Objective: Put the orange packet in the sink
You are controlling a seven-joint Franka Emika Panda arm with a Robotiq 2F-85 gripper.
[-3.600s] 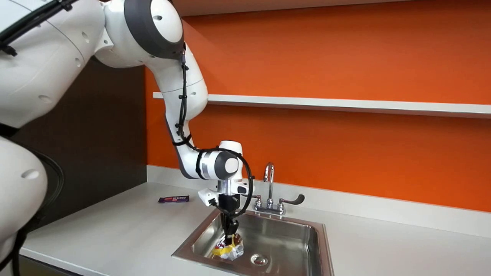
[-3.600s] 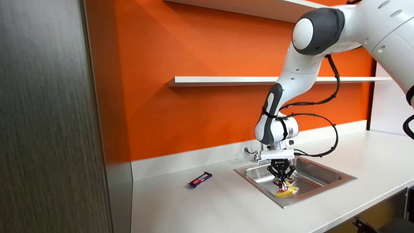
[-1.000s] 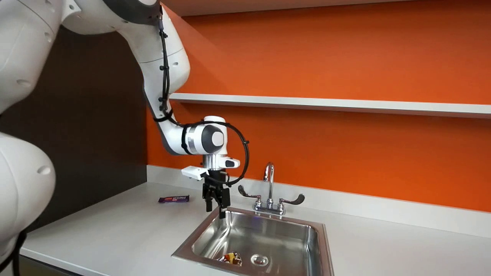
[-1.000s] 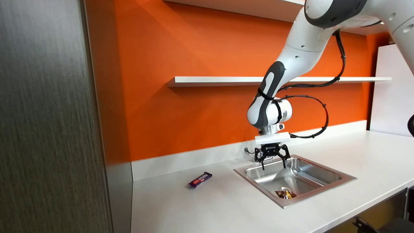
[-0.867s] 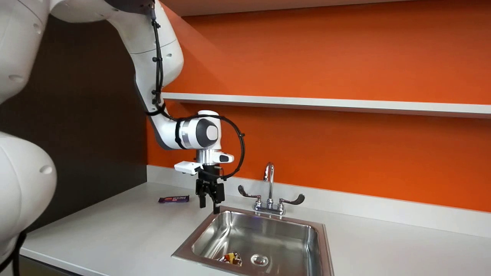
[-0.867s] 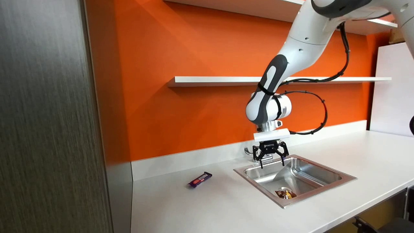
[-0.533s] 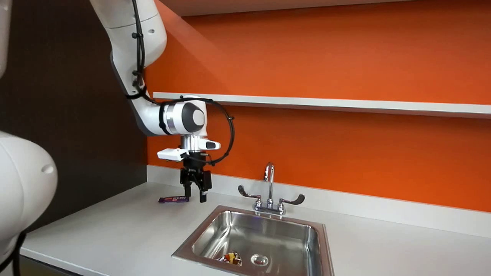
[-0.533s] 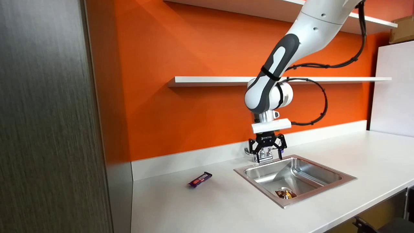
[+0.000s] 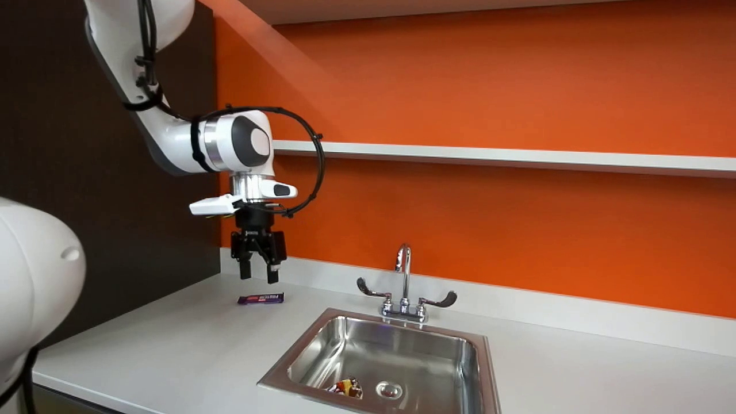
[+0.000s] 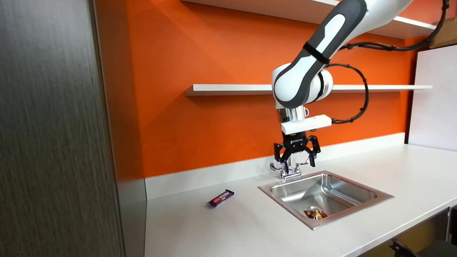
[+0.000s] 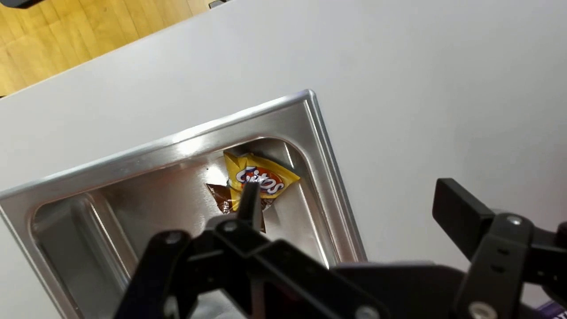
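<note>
The orange packet (image 11: 272, 170), crinkled yellow with a brown part, lies on the floor of the sink (image 11: 206, 128), near one corner. In both exterior views the packet (image 9: 347, 387) (image 10: 316, 214) looks small, and part of it is hidden by the near rim in an exterior view. My gripper (image 9: 259, 272) (image 10: 299, 164) hangs well above counter level, pointing down, apart from the packet. Its fingers stand wide open with nothing between them. In the wrist view, one finger of the gripper (image 11: 347, 190) covers the packet's lower part.
A flat purple packet (image 9: 261, 299) (image 10: 221, 198) lies on the counter (image 10: 200, 232) beside the sink. The chrome faucet (image 9: 405, 287) rises behind the basin. A white shelf (image 9: 494, 153) runs along the orange wall. A dark panel (image 10: 60, 128) borders the counter.
Earlier my gripper was down in the sink, shut on the orange packet. It has let go, opened, risen and moved away from the basin; the packet stays on the sink floor.
</note>
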